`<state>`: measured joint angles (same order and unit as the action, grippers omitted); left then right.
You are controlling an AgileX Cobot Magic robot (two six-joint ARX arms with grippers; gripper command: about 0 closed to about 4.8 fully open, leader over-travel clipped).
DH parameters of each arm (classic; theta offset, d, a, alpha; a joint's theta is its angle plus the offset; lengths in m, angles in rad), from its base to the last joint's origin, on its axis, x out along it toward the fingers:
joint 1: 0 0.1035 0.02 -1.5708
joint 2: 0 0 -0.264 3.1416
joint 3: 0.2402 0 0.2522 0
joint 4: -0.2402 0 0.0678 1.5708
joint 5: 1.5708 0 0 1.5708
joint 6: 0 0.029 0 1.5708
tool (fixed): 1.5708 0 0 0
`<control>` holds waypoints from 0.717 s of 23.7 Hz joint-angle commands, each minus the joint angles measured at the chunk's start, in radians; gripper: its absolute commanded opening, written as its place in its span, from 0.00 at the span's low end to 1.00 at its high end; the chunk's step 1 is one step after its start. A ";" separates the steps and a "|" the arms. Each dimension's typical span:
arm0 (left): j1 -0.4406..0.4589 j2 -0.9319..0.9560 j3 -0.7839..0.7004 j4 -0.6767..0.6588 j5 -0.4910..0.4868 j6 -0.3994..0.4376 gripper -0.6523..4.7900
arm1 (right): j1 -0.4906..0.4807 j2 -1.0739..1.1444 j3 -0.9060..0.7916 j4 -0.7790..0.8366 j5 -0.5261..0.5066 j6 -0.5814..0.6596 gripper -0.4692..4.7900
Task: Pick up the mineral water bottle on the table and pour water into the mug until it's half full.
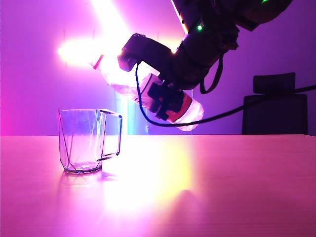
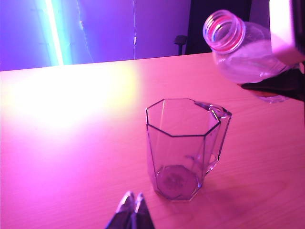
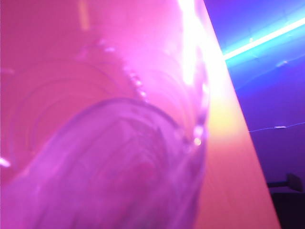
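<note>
The clear faceted mug (image 1: 81,143) stands upright on the table (image 1: 222,187) at the left, its handle toward the middle; it looks empty (image 2: 183,148). Above and to the right of it hangs the mineral water bottle (image 1: 121,79), tilted, with its open capless mouth (image 2: 224,31) pointing toward the mug. My right gripper (image 1: 165,101) is shut on the bottle's labelled body. In the right wrist view the bottle (image 3: 109,157) fills the picture and hides the jaws. My left gripper (image 2: 132,202) is shut and empty, held well above the table.
A black chair (image 1: 274,106) stands behind the table at the right. A dark cable (image 1: 237,111) loops from the right arm. Bright light strips glare behind the mug and reflect on the tabletop (image 2: 71,95).
</note>
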<state>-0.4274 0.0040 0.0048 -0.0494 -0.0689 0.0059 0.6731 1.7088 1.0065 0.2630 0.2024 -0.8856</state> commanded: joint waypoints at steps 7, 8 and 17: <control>-0.002 0.002 0.004 0.005 0.002 -0.003 0.12 | 0.000 -0.009 0.022 0.057 0.027 -0.193 0.39; -0.002 0.002 0.004 0.005 0.002 -0.003 0.12 | 0.000 -0.001 0.030 0.065 0.037 -0.193 0.39; -0.002 0.002 0.004 0.005 0.002 -0.003 0.12 | 0.002 0.039 0.060 0.100 0.093 -0.271 0.39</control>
<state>-0.4274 0.0044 0.0048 -0.0494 -0.0689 0.0059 0.6731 1.7607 1.0531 0.2981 0.2878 -1.1492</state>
